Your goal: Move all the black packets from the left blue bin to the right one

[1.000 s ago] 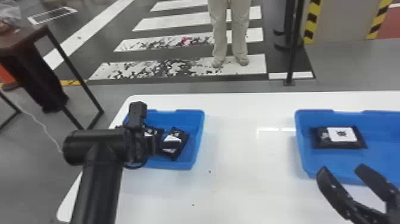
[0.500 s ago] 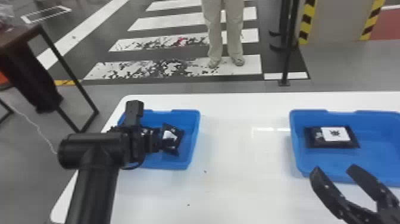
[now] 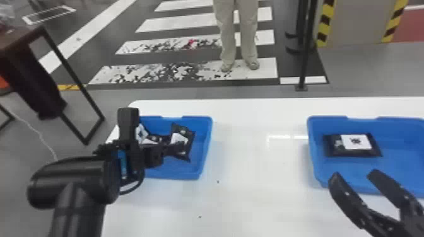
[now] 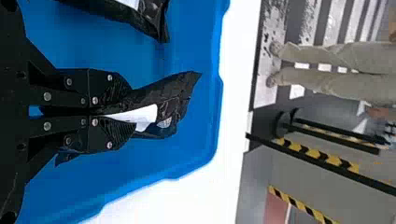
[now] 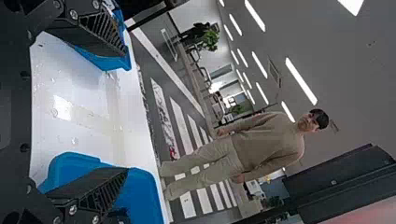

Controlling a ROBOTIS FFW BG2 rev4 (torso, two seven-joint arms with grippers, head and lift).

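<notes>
Pkt [image 3: 184,143] clamped in L end effector [image 3: 165,150], prob. below bin rim [image 3: 176,175], gap between; R end effector [image 3: 355,175] spread.

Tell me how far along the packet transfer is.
One black packet lies in the right bin: that looks done. The left gripper has its jaws shut on a second packet, inside the left bin; it and at least one other packet there remain.

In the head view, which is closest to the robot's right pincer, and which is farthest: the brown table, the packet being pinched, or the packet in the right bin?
From the right pincer:
1. right bin's packet, just ahead
2. pinched packet, over left in the left pincer
3. brown table, far left, past the white table
</notes>
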